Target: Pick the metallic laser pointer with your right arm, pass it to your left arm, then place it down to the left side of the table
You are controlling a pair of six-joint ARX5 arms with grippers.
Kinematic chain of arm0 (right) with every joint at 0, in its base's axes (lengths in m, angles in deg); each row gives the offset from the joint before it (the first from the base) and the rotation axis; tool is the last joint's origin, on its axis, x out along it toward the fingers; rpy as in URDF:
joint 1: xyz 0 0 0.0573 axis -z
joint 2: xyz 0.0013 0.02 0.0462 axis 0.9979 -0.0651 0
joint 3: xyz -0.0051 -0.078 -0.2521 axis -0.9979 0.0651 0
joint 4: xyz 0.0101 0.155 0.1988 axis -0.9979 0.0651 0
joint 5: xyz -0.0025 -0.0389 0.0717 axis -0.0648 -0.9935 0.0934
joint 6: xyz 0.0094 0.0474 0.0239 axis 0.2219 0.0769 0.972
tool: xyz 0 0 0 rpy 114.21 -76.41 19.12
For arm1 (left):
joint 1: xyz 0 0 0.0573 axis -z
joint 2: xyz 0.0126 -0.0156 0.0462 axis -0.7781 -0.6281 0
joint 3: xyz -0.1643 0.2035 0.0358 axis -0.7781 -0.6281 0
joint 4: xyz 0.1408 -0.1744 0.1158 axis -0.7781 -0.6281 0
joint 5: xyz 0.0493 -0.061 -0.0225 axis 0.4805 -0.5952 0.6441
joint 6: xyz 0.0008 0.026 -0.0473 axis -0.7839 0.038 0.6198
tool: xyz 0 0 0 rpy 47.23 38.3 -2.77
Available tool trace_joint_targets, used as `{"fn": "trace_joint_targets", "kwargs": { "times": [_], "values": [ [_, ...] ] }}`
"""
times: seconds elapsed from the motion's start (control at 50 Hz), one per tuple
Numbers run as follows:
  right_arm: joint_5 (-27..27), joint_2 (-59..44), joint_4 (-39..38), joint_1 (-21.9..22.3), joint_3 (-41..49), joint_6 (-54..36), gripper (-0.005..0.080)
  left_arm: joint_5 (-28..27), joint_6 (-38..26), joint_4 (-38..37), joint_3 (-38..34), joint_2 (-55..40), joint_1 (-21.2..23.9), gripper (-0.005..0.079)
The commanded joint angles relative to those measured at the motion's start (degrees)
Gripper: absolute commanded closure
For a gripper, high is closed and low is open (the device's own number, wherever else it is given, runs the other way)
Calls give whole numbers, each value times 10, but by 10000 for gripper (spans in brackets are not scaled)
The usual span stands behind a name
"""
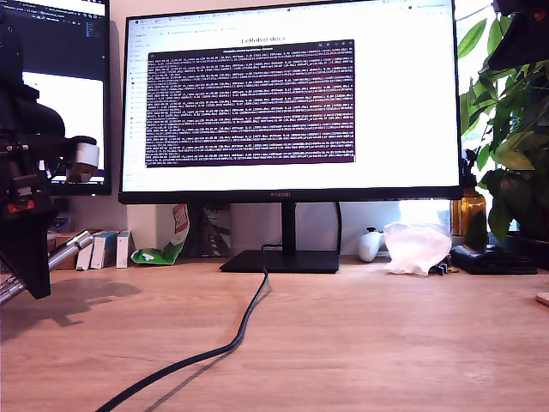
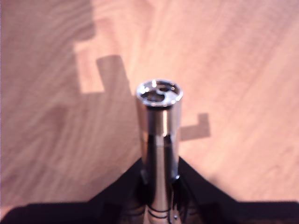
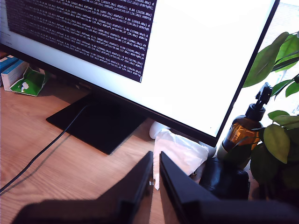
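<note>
**First wrist view: pointer gripped above the desk**

My first gripper [image 2: 159, 186] clamps the slim shiny silver metal laser pointer [image 2: 159, 126] above the light-brown wood-grain table [image 2: 243, 70], at the exterior view's left. My second gripper [image 3: 155, 179] hangs with jaws nearly closed, empty, beside the amber glass pump bottle [image 3: 240, 133].

My first gripper [image 2: 159, 186] is clamped on the metallic laser pointer [image 2: 159, 135], black jaws pressed against both sides of its barrel, shiny end sticking out past the fingertips. In the exterior view that arm sits at the exterior view's left edge, gripper [image 1: 30, 275] tapering downward and held off the table [image 1: 360, 343], pointer angled out of it. My second gripper [image 3: 155, 179] has its jaws nearly together, only a thin slit between them, nothing gripped. It is raised and aimed toward the back of the desk.
</note>
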Motion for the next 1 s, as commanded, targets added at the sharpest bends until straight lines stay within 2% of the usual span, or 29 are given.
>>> {"fn": "trace_joint_targets", "kwargs": {
  "times": [0.0, 0.14, 0.28, 0.8, 0.88, 0.98],
  "values": [
    [4, 2, -4, 0, -1, -1, 763, 6, -2, 0, 5, -13, 3, 677],
    [4, 2, -4, 0, -1, -1, 763, 16, -2, 4, 5, -13, 3, 655],
    [4, 2, -4, 0, -1, -2, 763, 20, -3, 6, 5, -13, 3, 580],
    [4, 2, -4, 0, -1, 0, 763, 28, 2, -24, 5, -13, 3, 568],
    [4, 2, -4, 0, -1, 3, 763, 26, 2, -31, 5, -13, 3, 518],
    [4, 2, -6, 0, -2, 3, 763, 27, 6, -40, 5, -13, 3, 527]
  ]
}}
